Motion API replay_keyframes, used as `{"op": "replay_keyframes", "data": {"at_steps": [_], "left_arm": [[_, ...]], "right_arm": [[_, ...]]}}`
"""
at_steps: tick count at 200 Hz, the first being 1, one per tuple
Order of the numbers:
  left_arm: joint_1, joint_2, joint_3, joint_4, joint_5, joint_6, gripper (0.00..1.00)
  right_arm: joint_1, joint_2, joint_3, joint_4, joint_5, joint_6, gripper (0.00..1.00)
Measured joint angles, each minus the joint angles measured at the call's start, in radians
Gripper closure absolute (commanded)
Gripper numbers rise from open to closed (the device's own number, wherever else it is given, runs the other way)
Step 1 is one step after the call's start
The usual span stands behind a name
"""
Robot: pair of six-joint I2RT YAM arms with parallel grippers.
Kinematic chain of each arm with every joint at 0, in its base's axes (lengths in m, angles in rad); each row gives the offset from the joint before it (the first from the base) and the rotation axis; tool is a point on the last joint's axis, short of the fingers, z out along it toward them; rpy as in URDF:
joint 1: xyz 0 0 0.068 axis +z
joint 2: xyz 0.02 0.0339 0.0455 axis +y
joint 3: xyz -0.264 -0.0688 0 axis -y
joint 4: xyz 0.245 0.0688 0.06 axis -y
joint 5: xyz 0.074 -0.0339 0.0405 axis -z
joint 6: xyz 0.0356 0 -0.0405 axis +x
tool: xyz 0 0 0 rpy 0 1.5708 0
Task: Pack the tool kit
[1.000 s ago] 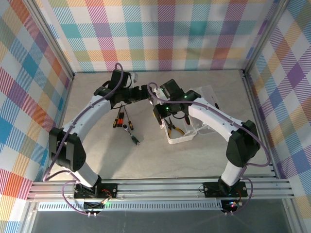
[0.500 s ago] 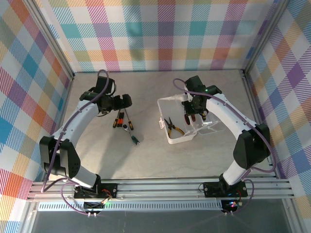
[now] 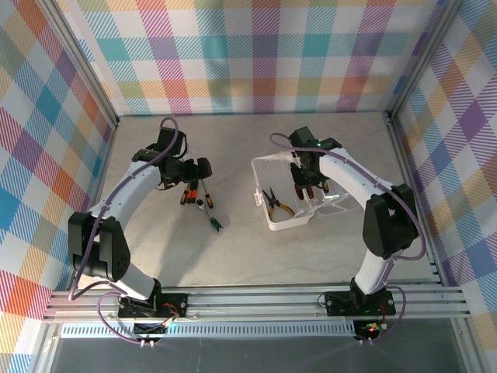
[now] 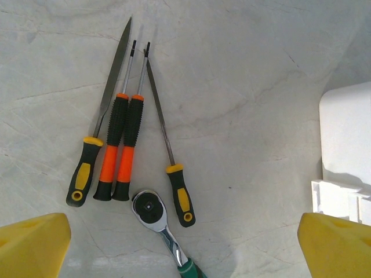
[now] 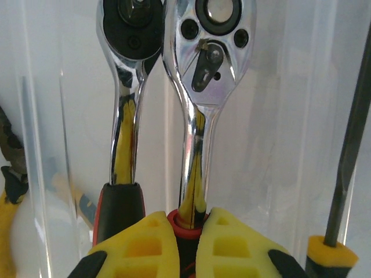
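The tool kit's whitish case (image 3: pixel 273 225) lies open at mid-table with yellow-handled pliers (image 3: pixel 276 203) inside. My right gripper (image 5: pixel 188 243) is shut on the red-and-black handle of a chrome ratchet (image 5: pixel 208 58), over the case's clear half (image 3: pixel 335 200). A second chrome ratchet (image 5: pixel 127 52) lies right beside it. My left gripper (image 4: pixel 184 246) hangs open above loose tools on the table. These are two orange-and-black screwdrivers (image 4: pixel 122 150), two yellow-and-black-handled files (image 4: pixel 86 174) and a green-handled ratchet (image 4: pixel 152 209).
A corner of the white case (image 4: pixel 345 145) sits to the right of the loose tools. A yellow-collared tool (image 5: pixel 333 246) stands at the right inside the case. Metal rails and checkered walls (image 3: pixel 248 54) enclose the table.
Both arms have drawn apart from the middle. The left went left over the loose tools and opened fully; the right carried its ratchet over the case.
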Motion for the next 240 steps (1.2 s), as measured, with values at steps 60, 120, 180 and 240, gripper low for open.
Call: {"op": "replay_keyframes", "data": {"at_steps": [60,120,180,240], "left_arm": [[-0.002,0.018,0.000,0.000,0.016,0.000,0.00],[-0.002,0.029,0.000,-0.002,0.010,0.001,0.00],[-0.002,0.091,-0.005,-0.002,-0.048,0.006,0.13],[-0.035,0.225,0.029,-0.003,-0.080,0.016,0.36]], "right_arm": [[0.005,0.036,0.013,0.018,0.009,0.002,0.64],[0.016,0.021,0.028,0.023,0.000,-0.004,0.38],[0.083,-0.099,0.060,0.010,-0.024,-0.051,0.01],[0.105,-0.130,0.061,0.014,-0.079,-0.068,0.01]]}}
